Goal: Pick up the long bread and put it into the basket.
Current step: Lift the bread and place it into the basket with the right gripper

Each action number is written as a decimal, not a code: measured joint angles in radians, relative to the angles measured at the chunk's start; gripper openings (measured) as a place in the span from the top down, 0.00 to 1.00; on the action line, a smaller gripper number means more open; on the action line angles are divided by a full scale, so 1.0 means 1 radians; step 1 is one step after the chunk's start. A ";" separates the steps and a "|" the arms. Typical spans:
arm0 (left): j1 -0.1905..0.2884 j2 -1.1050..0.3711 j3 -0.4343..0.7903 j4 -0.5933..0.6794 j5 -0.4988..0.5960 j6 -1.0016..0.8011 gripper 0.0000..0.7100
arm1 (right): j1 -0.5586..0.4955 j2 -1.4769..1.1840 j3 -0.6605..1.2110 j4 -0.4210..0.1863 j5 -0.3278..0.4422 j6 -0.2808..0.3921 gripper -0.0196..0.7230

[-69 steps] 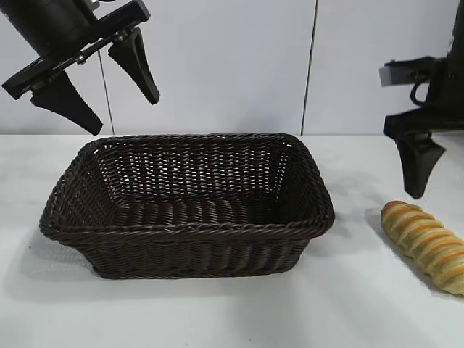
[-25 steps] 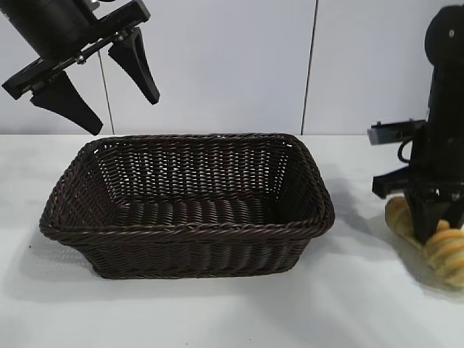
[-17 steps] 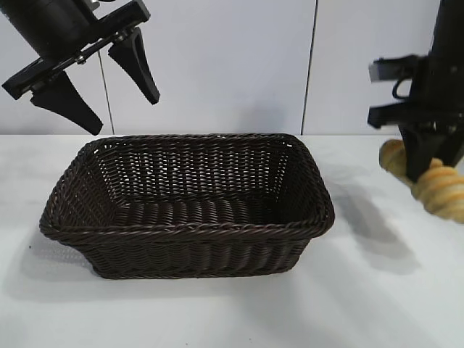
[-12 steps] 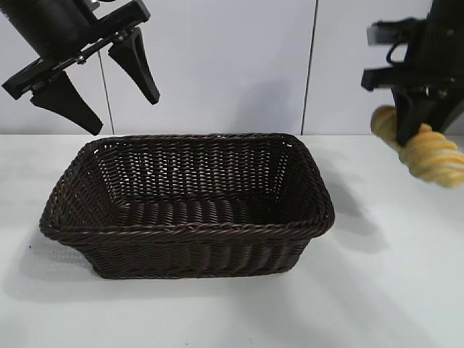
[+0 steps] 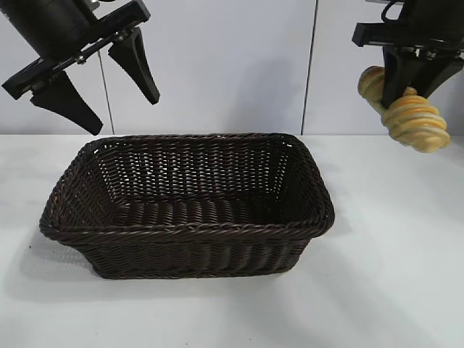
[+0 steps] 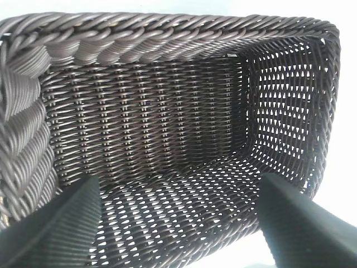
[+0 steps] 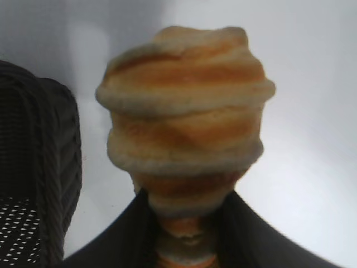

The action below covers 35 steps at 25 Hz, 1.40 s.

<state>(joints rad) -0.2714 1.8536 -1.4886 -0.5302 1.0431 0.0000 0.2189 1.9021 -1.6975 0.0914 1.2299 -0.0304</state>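
Note:
My right gripper (image 5: 406,85) is shut on the long bread (image 5: 411,116), a golden ridged loaf, and holds it high above the table, to the right of the basket (image 5: 188,230). In the right wrist view the long bread (image 7: 187,111) fills the middle, squeezed between the two dark fingers (image 7: 262,234), with the basket's corner (image 7: 53,167) beside it. The dark brown wicker basket stands on the table at centre-left. My left gripper (image 5: 94,80) is open and empty, parked above the basket's far left corner; the left wrist view looks down into the basket (image 6: 167,128).
The white table (image 5: 391,290) runs to the right of and in front of the basket. A pale wall with a vertical seam (image 5: 310,65) stands behind.
My right gripper has closed on the long bread and lifted it from the table at the right, up and slightly leftward. The left arm has not moved.

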 joint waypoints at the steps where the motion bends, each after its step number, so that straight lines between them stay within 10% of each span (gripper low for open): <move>1: 0.000 0.000 0.000 0.000 0.001 0.000 0.21 | 0.023 0.000 0.000 0.001 0.000 0.001 0.67; 16: 0.000 0.000 0.000 0.000 0.001 0.000 0.21 | 0.327 0.008 0.000 0.007 -0.117 0.018 0.67; 29: 0.000 0.000 0.000 0.000 0.004 0.000 0.21 | 0.352 0.119 0.000 0.010 -0.185 0.007 0.67; 35: 0.000 0.000 0.000 0.000 0.005 0.000 0.21 | 0.352 0.119 0.000 0.012 -0.195 0.007 0.49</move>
<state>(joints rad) -0.2714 1.8536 -1.4886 -0.5302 1.0482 0.0000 0.5705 2.0211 -1.6975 0.1037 1.0349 -0.0238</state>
